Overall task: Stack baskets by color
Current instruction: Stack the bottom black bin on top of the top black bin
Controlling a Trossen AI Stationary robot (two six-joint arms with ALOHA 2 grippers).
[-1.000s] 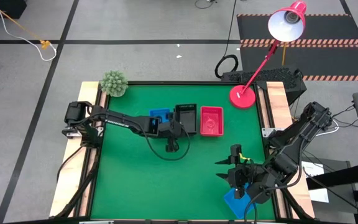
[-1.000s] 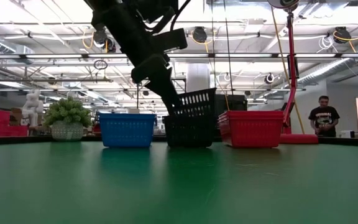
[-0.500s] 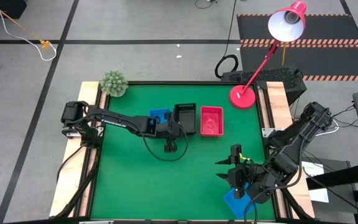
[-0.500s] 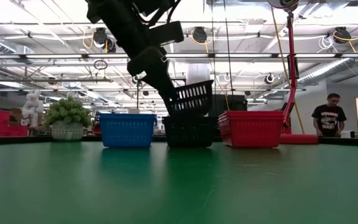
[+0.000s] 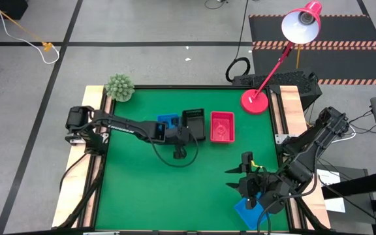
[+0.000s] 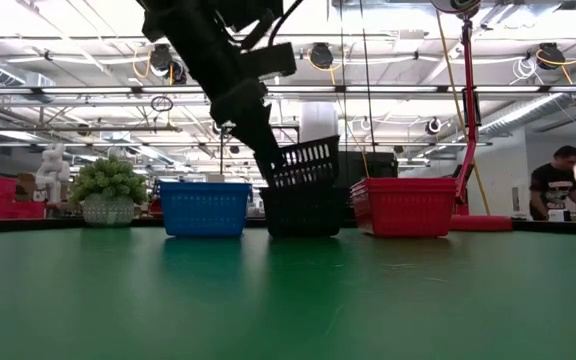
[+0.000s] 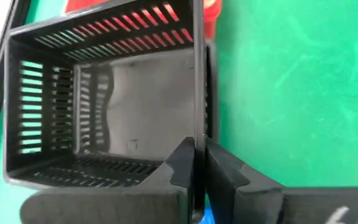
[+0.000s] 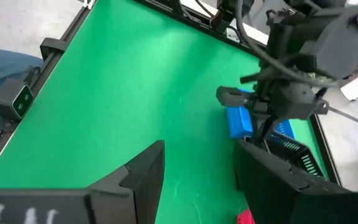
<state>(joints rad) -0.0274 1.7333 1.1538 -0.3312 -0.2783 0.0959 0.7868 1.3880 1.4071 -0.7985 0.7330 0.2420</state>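
Three baskets stand in a row at the table's far middle: blue (image 5: pixel 168 121), black (image 6: pixel 303 212) and red (image 5: pixel 222 126). A second black basket (image 6: pixel 308 162) sits tilted in the lower black one, its right end raised. My left gripper (image 7: pixel 199 163) is shut on it, reaching in from the table's left. My right gripper (image 5: pixel 244 179) hangs open above the near right corner and holds nothing. Under that arm another blue basket (image 5: pixel 245 210) lies on the table. My left gripper pinches the upper black basket's near-side wall (image 7: pixel 197 134) at its left end, one finger inside the basket and one outside. The fingers (image 7: pixel 182 163) slant down from the table's left. The basket hangs tilted, its lower part resting in the black basket beneath.
A red lamp base (image 5: pixel 254 101) stands at the far right corner, its arm and shade reaching up past the table's far edge. A small potted plant (image 5: pixel 119 87) sits at the far left corner. Green table (image 5: pixel 149 189) lies bare across the near left and middle.
My left gripper has kept the held black basket tilted in the black basket below. The gripper itself stays about where it was, and the right arm has kept still.
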